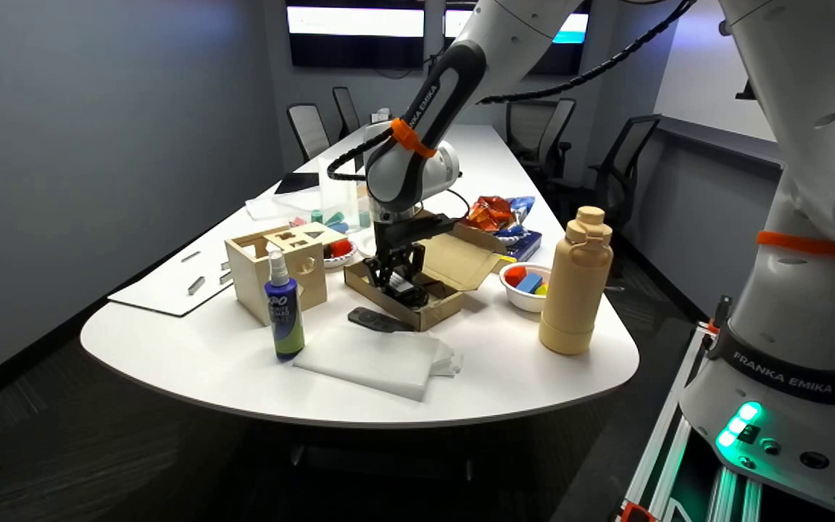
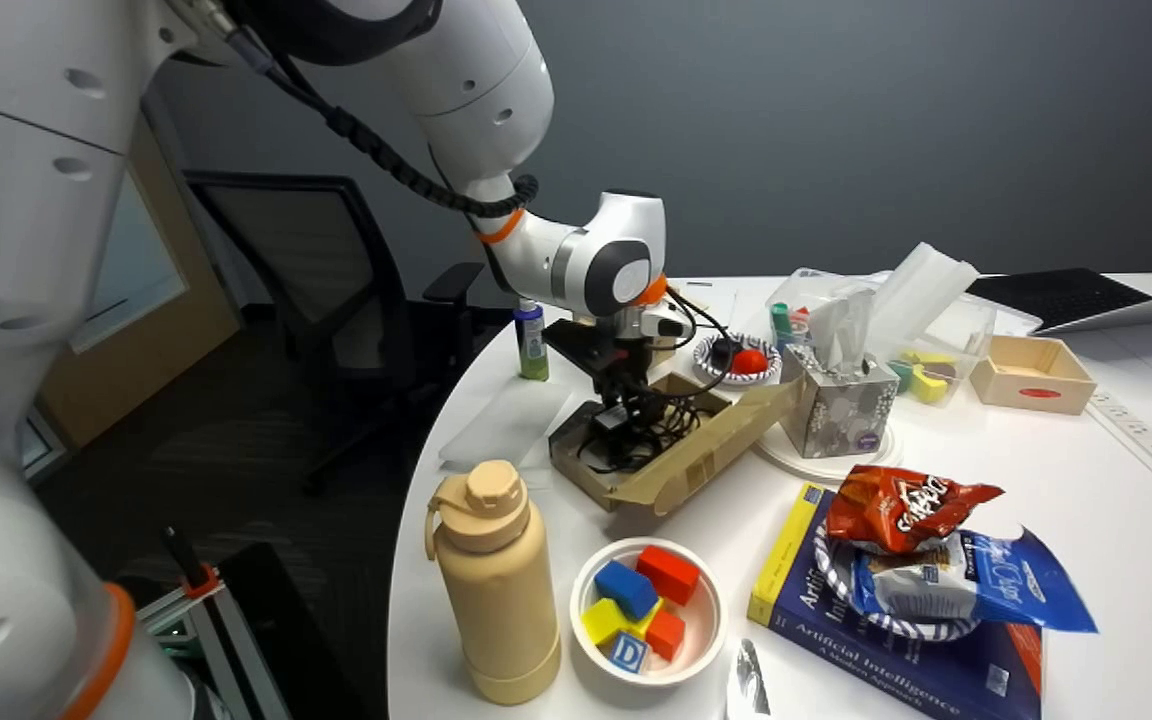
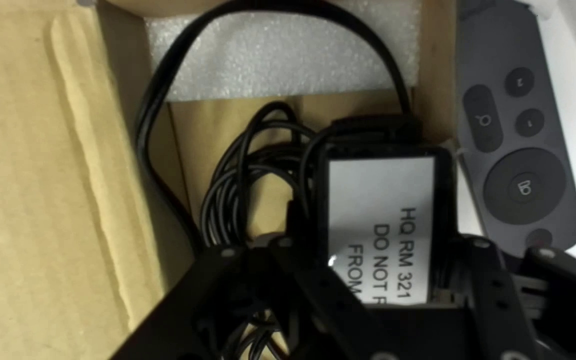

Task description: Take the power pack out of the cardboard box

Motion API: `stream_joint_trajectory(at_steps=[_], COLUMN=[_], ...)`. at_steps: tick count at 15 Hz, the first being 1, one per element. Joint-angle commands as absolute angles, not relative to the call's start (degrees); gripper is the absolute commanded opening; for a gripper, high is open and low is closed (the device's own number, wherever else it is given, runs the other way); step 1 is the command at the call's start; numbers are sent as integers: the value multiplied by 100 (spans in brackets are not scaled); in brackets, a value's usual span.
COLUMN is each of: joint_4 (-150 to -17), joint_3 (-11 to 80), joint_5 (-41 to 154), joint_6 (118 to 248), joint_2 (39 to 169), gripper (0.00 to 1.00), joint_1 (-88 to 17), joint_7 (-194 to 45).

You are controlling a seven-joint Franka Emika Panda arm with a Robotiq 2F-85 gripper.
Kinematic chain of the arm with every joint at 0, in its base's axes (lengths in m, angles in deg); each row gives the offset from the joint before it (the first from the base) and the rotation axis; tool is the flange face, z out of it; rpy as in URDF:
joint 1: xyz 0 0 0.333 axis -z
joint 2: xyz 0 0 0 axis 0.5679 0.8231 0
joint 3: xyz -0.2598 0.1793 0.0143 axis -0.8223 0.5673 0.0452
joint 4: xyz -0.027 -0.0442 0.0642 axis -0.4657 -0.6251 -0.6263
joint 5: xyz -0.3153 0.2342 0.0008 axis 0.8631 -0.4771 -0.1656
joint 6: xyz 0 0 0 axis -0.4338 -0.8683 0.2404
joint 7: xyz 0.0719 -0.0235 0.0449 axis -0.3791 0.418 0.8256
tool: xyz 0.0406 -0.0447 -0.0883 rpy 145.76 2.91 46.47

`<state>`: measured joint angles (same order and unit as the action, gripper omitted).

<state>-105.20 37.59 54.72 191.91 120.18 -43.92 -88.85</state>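
Arm [image 1: 512, 45] leaning in from the right in an exterior view, jaws pointing down, clamped on the pack [image 3: 382, 200] inside the box [image 1: 441, 312].

You have a long, white, round-ended table [image 1: 207, 355], standing over a dark, streaked floor [image 1: 11, 428]. Smooth grey walls [image 1: 113, 130] run beside it and beyond its far end, where two black, flat screens [image 1: 356, 43] glow in bright bands. You can see black-framed mesh chairs [image 1: 309, 130] along both its sides and, well apart from it in an exterior view, a tan door [image 2: 136, 350] with a pale pane [image 2: 126, 265].
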Motion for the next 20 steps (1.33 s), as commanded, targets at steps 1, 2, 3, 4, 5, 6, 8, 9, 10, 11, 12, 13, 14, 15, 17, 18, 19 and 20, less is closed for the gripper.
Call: stream_joint_trajectory(at_steps=[1,2,3,4,5,6,8,9,10,11,12,13,14,15,17,18,19,20], joint_4=[-10435,-10419,-10404,-10392,-10393,-10398,-10425,-10452,-10474,-10508,-10529,-10553,-10577,-10585,-10600,-10610,-10604,-10608], joint_3=[3908,3920,3935,3956,3979,3995,4029,4035,4061,4079,4095,4109,4127,4137,4178,4230,4265,4324], joint_5=[5210,5171,5128,5082,5037,4996,4944,4941,4910,4898,4901,4929,4967,5028,5166,5172,5253,5341], joint_6=[18741,18666,18592,18506,18428,18361,18222,18164,18075,17975,17874,17728,17548,17383,17004,16822,16675,16555], joint_2=[11683,11622,11552,11486,11393,11306,11081,10941,10801,10633,10488,10323,10130,9967,9594,9394,9230,9047], gripper=[31,31,31,31,31,31,31,31,31,31,31,31,31,31,31,31,31,31], joint_1=[-4281,-4280,-4270,-4254,-4240,-4229,-4209,-4214,-4205,-4212,-4220,-4236,-4258,-4280,-4334,-4353,-4386,-4421], joint_7=[-8747,-8757,-8757,-8746,-8739,-8733,-8715,-8728,-8698,-8693,-8703,-8719,-8742,-8778,-8898,-8920,-8994,-9061])
